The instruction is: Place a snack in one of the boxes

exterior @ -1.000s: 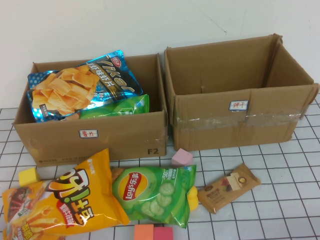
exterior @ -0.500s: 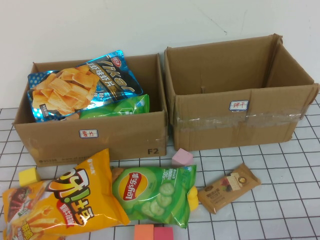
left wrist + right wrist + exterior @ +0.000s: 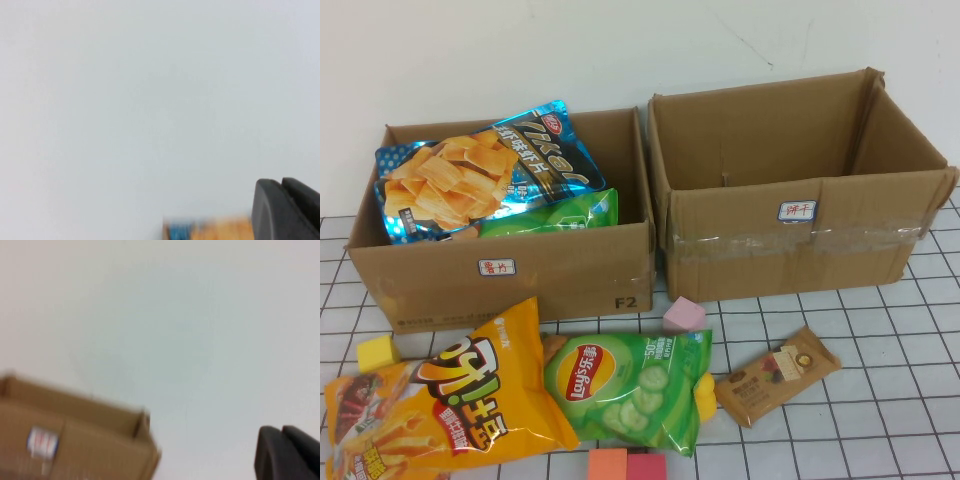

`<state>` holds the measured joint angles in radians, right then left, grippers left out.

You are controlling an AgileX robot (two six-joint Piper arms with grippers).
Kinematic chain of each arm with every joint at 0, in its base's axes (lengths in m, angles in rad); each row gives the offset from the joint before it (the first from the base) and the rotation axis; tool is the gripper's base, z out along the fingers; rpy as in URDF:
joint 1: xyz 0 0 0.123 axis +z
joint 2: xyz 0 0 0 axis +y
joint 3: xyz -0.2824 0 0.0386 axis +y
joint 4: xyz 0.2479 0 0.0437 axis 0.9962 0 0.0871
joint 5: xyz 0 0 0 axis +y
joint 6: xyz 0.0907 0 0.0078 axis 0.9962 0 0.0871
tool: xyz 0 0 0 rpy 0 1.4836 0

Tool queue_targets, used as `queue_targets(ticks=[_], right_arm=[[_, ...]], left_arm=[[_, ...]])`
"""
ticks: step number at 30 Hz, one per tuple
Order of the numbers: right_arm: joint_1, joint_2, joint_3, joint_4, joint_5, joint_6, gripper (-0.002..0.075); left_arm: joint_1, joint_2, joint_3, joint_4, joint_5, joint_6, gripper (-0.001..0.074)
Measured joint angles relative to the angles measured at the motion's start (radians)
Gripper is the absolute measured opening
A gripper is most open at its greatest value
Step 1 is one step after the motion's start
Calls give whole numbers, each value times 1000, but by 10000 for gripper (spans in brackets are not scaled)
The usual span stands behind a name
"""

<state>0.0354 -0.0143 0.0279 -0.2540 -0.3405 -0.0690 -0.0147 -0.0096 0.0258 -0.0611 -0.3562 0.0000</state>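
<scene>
chips in the green bag (image 3: 628, 390) are looking light, puffy and slippery, so pinching a crimped edge seems best, while left gripper (image 3: 287, 210) and right gripper (image 3: 286, 452) are both staying clenched, holding nothing, off the table.

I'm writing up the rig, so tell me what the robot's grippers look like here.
Little shows. The left gripper appears in its wrist view as matte black, rounded blocks pressed together, a thin seam between them. The right gripper looks the same in its own. No cables or markings are visible, and neither arm appears in the high view.
</scene>
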Motion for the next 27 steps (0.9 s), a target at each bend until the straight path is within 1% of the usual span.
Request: queue_targets(ticks=[2,5,9,13,15,17,21,23,27], right_arm=[[0,0,0,-2,-83,0,-1],[0,0,0,-2,-181,0,-1],[0,0,0,0,-245,0,-1],[0,0,0,31,-252,35,-1],[0,0,-8,42,-222,59,-1],[0,0,-46,51,-137,75,-1],[0,0,-197,58,126,108,-1],[0,2,-277,58,230,111,-1],[0,78,-432,58,406,112,-1]], left_arm=[[0,0,0,0,-83,0,-1],[0,0,0,0,-156,0,-1],[0,0,0,0,-183,0,-1],[0,0,0,-9,-179,-95,-1],[0,0,-18,-9,-117,-125,-1],[0,0,-76,-7,1,-129,-1],[0,7,-248,-9,286,-104,-1],[0,49,-340,-11,433,-98,-1],[0,183,-470,-11,662,-97,-1]])
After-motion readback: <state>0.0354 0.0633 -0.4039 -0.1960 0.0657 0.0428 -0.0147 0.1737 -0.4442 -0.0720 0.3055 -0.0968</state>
